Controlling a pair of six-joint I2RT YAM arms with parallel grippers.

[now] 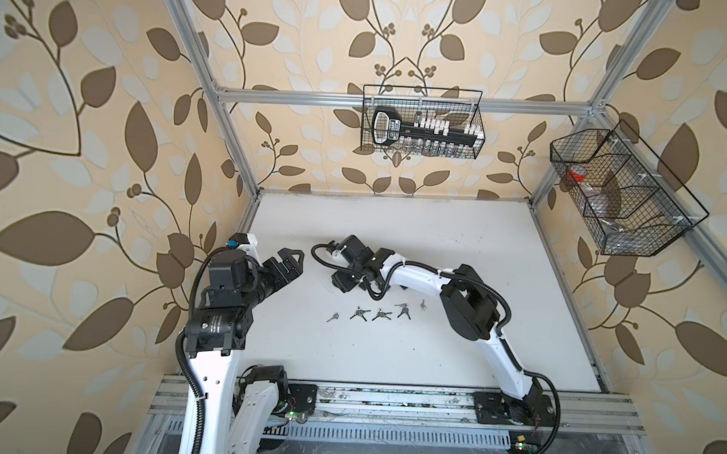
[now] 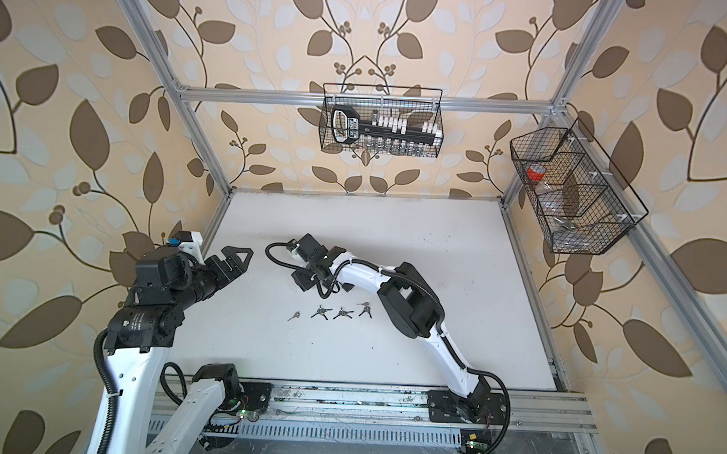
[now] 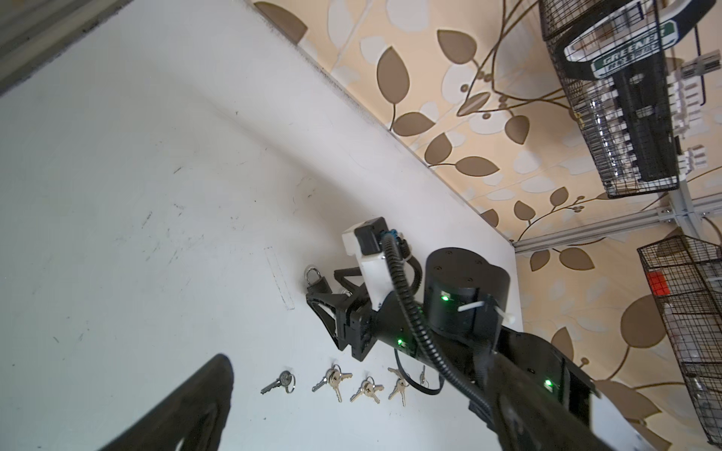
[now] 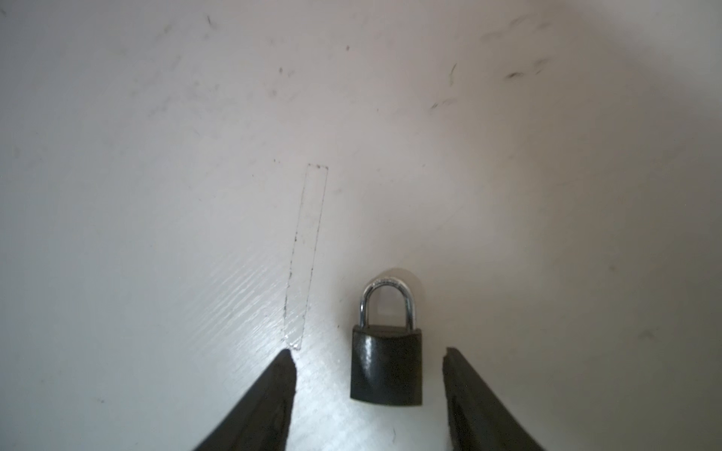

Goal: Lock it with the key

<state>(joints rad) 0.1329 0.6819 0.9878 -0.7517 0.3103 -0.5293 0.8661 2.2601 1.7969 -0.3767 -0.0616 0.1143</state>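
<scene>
listing what sits on the white table and around it

padlock — small, dark body, silver shackle with both legs seated in the body; on the table near its middle, between the fingers of the right gripper, shackle pointing away from the wrist

right gripper: released, fingers spread, bare table showing on either side of the padlock body, nothing grasped

faint outlined rectangle marked on the table, just beside the padlock

keys: five lots in a loose row, nearer the arm bases than the padlock and apart from it; single key at the row's left end in both top views, three ringed bunches next, one small lot at the right end close by the right arm

left gripper — hangs over the left side of the table, jaws wide apart, empty, well apart from keys and padlock

wire basket on the back wall, holding a black and white item; second wire basket on the right-hand wall, something red inside
</scene>
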